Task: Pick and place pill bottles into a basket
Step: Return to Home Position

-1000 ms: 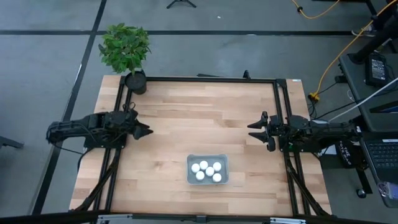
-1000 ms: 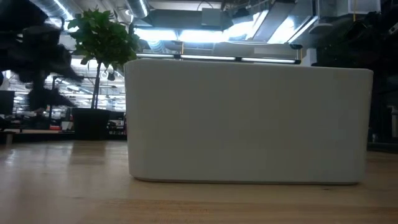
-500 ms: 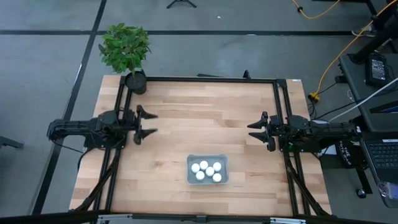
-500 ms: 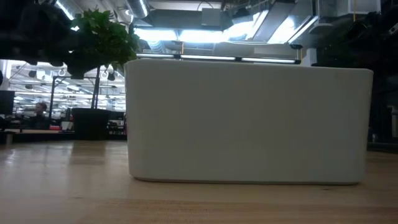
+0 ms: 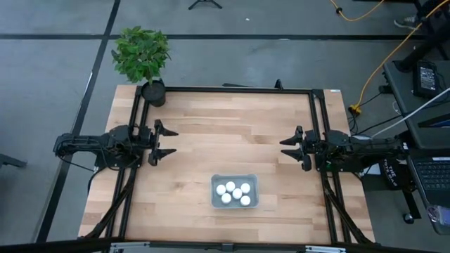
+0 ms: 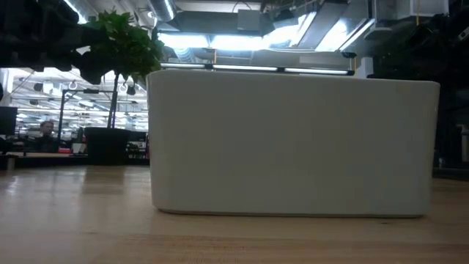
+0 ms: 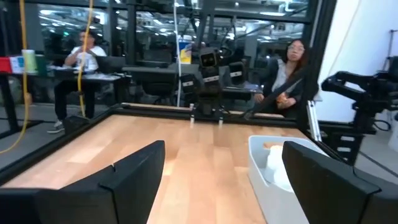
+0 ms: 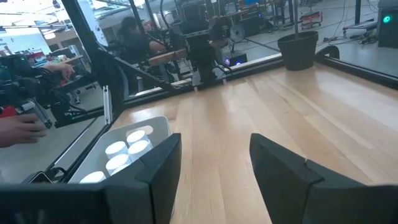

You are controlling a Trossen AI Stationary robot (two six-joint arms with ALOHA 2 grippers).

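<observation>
High view showed six pill bottles [image 5: 238, 193] upright in the basket [image 5: 235, 177] on the table [image 5: 232, 126]; left pincer [image 5: 172, 141] and right pincer [image 5: 283, 149] hung released, well apart from it. They were likely light, rigid, slick: best gripped across the body.

The worktop [image 5: 225, 133] is pale, streaky wood in planks, edged by black rails [image 5: 232, 89]. The basket [image 5: 235, 176] is pale grey-blue; the pill bottles [image 5: 230, 186] in it are white, caps too. The left tool [image 5: 174, 140] and right tool [image 5: 283, 149] are black. Far left, a plant [image 5: 140, 53] shows green leaves above a black pot [image 5: 154, 93]. The floor [image 5: 281, 60] is grey, crossed by black lines [image 5: 281, 36].
</observation>
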